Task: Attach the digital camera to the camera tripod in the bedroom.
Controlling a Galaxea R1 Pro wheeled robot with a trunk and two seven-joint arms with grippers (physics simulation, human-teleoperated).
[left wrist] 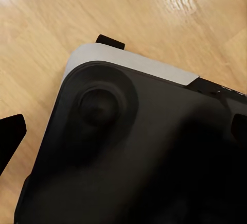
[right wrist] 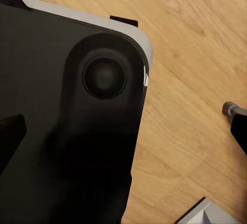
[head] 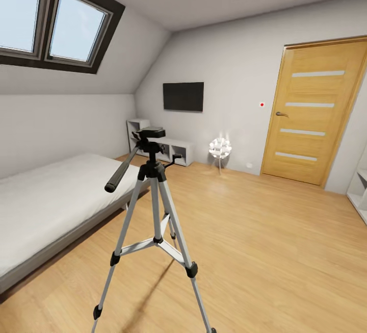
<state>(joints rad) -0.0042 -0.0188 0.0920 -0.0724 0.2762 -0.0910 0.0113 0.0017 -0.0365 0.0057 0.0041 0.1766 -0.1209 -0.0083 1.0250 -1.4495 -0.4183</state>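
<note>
The camera tripod (head: 155, 185) stands on the wood floor close in front of me in the head view. It has silver legs, black joints and a black head (head: 151, 133) with nothing on it. Its long pan handle (head: 121, 170) slants down to the left. The digital camera is out of view. My left gripper (left wrist: 123, 136) and right gripper (right wrist: 123, 136) both hang open over my own black base (right wrist: 62, 131), with nothing between the fingers. A dark fingertip (right wrist: 10, 136) shows at the frame's edge.
A low bed (head: 46, 195) lies just left of the tripod. At the far wall are a white low shelf (head: 171, 148), a wall TV (head: 183, 96) and a small lit lamp (head: 220, 148). A wooden door (head: 311, 113) is far right, with white shelving (head: 359, 190) at the right edge.
</note>
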